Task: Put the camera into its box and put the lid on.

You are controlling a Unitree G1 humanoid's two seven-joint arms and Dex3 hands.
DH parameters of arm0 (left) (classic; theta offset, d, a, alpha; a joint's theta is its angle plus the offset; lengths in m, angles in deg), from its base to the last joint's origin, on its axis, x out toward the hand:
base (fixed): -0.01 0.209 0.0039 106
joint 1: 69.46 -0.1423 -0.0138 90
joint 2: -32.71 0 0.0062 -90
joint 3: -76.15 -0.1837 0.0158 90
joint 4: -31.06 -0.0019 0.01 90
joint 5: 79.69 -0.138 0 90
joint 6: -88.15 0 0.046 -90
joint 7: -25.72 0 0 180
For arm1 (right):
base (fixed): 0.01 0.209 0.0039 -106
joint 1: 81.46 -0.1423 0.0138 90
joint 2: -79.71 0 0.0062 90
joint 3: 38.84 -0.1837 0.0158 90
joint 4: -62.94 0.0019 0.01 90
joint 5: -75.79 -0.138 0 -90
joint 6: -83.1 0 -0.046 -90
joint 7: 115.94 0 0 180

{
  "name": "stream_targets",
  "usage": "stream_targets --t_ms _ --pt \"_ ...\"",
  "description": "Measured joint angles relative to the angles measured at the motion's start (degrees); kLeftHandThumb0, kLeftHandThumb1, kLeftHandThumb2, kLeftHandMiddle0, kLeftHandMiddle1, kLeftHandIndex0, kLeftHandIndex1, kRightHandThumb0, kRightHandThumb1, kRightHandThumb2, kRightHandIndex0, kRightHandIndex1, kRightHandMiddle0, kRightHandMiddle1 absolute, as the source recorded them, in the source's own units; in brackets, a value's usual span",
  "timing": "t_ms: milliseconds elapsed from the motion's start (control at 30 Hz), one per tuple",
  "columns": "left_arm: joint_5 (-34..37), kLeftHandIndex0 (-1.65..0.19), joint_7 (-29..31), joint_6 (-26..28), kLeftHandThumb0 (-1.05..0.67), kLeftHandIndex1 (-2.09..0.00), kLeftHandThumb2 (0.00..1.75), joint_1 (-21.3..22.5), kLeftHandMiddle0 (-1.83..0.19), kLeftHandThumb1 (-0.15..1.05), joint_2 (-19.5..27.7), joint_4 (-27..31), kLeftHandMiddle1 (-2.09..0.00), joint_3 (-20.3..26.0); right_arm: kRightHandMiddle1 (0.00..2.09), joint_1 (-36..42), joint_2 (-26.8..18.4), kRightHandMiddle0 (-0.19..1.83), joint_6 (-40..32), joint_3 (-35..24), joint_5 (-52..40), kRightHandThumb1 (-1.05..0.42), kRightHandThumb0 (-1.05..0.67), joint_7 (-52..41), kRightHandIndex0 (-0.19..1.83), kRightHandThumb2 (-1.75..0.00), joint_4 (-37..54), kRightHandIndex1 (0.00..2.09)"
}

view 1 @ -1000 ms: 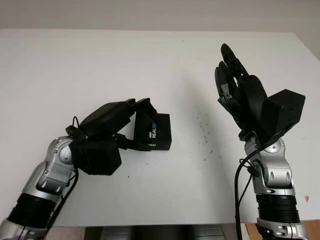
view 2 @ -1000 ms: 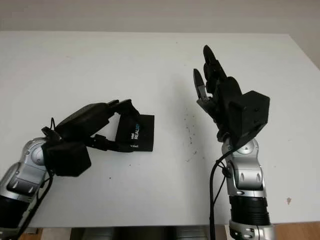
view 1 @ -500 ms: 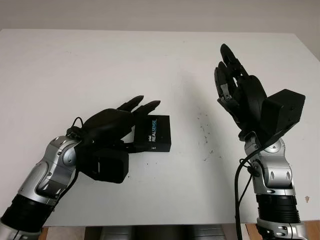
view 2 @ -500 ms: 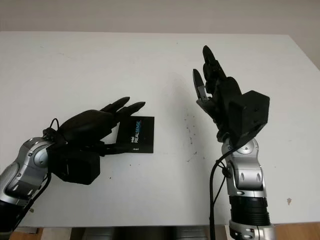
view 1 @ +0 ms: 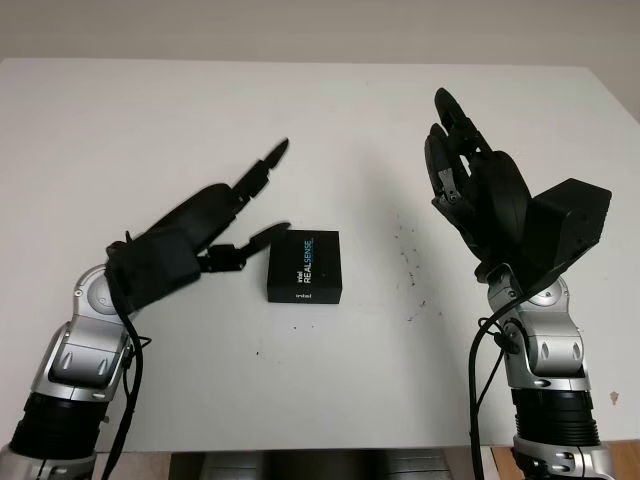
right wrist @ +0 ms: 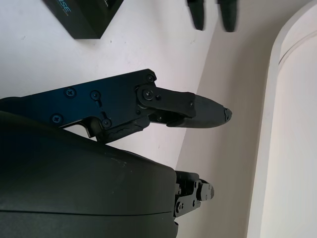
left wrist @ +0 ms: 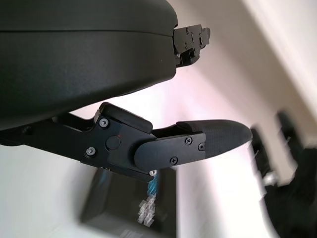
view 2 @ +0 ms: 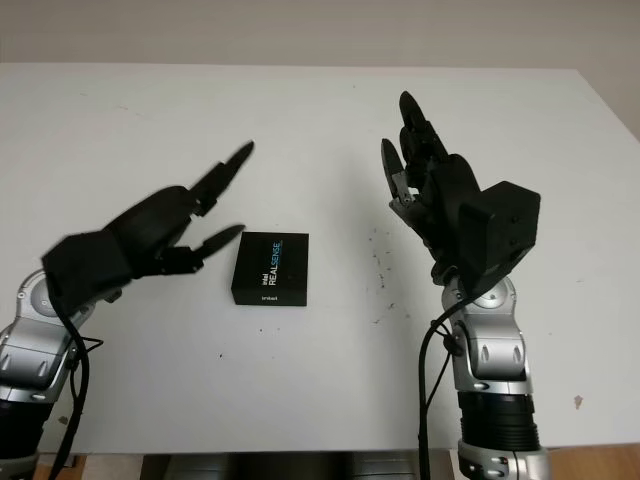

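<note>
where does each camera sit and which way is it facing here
Head stereo pair: looks forward and down at the white table; closed black rectangular cardboard box between the open left robot hand and right robot hand.
Left wrist: beside its robot hand's fingers, facing the box.
Right wrist: likewise, fingers.
All share the box.

The big white surface [view 1: 330, 130] has a few small dark specks [view 1: 408, 250] on it. A pale wall [view 1: 320, 28] stands behind it.

Closed box [view 1: 304, 267] on table [view 1: 150, 120]; left robot hand [view 1: 215, 215] apparently clear, open.
</note>
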Motion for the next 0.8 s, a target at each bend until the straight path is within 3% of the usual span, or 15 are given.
stream_targets --t_ms 233,433,600,800 --pt "9.17 0.19 -5.75 -0.32 -0.76 0.00 0.61 1.58 0.19 1.05 -5.98 -4.94 0.00 5.42 0.00 -0.11 1.40 -0.17 -0.95 2.27 0.50 -1.05 -0.59 0.48 -0.18 -0.66 0.36 0.00" --pt "11.98 0.19 -7.25 0.75 -0.71 0.00 0.71 2.12 0.19 1.05 -6.55 -9.19 0.00 7.77 0.00 -0.50 3.07 -0.19 -0.49 2.94 0.80 -1.05 -0.62 1.80 -0.19 -0.67 -1.11 0.00" --pt "13.79 0.19 -8.11 -0.12 -0.73 0.00 0.67 2.78 0.19 1.05 -6.75 -14.45 0.00 9.80 0.00 -0.86 4.47 -0.19 1.43 3.13 1.12 -1.05 -0.68 2.71 -0.19 -0.67 -4.27 0.00" --pt "15.48 0.19 -8.23 0.04 -0.73 0.00 0.66 2.77 0.19 1.05 -6.89 -14.82 0.00 10.17 0.00 -0.94 4.59 -0.19 1.94 3.07 1.26 -1.05 -0.67 2.75 -0.19 -0.67 -5.17 0.00"
